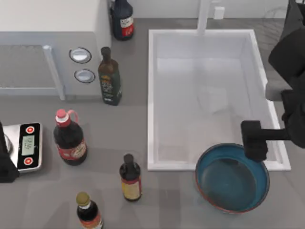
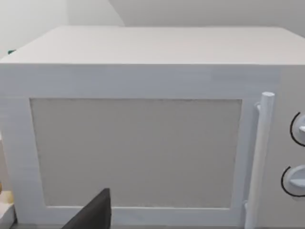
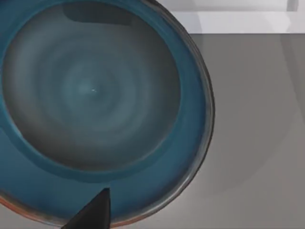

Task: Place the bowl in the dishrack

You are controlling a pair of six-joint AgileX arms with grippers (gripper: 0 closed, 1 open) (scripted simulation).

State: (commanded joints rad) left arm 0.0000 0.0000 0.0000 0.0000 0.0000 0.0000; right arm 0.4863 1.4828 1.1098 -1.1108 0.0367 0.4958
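Lower right in the top view, the bowl point(image 1: 232, 178) sits on the grey table point(image 1: 181, 200), its far rim overlapping the near right corner of the white sink point(image 1: 153, 95). My right gripper point(image 1: 254, 140) hangs over that far rim, its arm reaching in from the right edge of the frame; whether its fingers are spread or pressed together I cannot tell. At the upper right corner, thin rods of the dishrack point(image 1: 275, 21) show faintly, well apart from the bowl. My left arm point(image 1: 5, 164) is parked at the left edge, beside a small kitchen scale point(image 1: 27, 146). A white microwave point(image 1: 47, 43) fills the upper left, and five bottles stand between it and the sink, among them a red-capped bottle point(image 1: 69, 138).

From the left wrist view, the microwave door point(image 2: 136, 152) faces the camera with its upright handle point(image 2: 259, 157) at the right, and one dark fingertip point(image 2: 93, 214) pokes up at the lower edge.

From the right wrist view, the bowl's blue inside point(image 3: 90, 90) lies close below, the grey table to the right, and a dark fingertip point(image 3: 93, 214) shows at the lower edge over the bowl's rim.
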